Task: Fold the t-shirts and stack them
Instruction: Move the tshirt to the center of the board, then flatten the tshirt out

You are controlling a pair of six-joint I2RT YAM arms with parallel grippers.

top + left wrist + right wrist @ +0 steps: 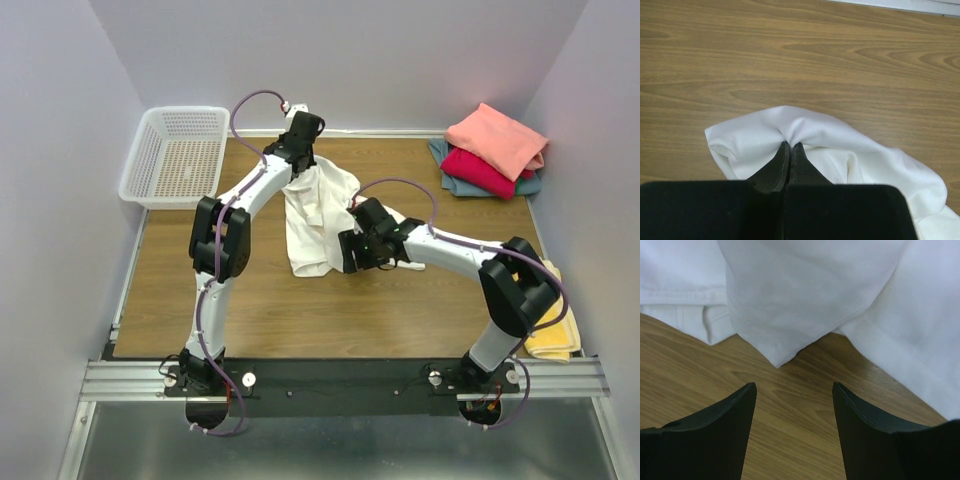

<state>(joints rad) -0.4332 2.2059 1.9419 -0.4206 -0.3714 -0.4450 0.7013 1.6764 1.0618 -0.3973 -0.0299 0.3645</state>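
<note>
The white t-shirt (315,215) hangs crumpled from my left gripper (300,160), which is shut on a pinch of its cloth and holds it up over the table's middle back. In the left wrist view the closed gripper (790,146) bites a fold of the white t-shirt (840,145). My right gripper (347,255) is open and empty, low beside the shirt's lower right edge. In the right wrist view the gripper (794,390) points at a hanging corner of the white t-shirt (790,305) above bare wood. The print is hidden.
A stack of folded salmon-pink (497,138), crimson (482,170) and grey-blue (450,182) shirts lies at the back right. A white mesh basket (178,155) stands at the back left. A yellow cloth (556,335) lies at the right front edge.
</note>
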